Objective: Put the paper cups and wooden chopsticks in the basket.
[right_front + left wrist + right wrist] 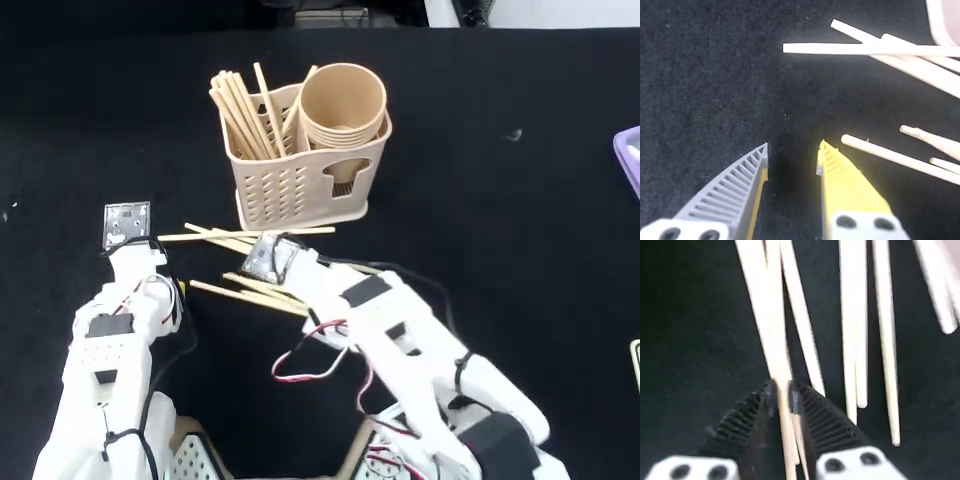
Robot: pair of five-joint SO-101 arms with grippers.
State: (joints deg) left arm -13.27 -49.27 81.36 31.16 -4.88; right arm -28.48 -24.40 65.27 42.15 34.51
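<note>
Chopsticks [245,110] stand in one side of the basket [300,195], and stacked paper cups [342,100] sit in the other side. Loose chopsticks [250,237] lie on the black desk [480,250] just in front of it. The right tool [783,387] pinches one chopstick [772,335] from that pile, and the left tool [793,145] is spread open over bare desk beside them.

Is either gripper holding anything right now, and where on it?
The right gripper is shut on a chopstick, partway along its shaft, with stick showing on both sides of the jaws. The left gripper is open and holds nothing.
</note>
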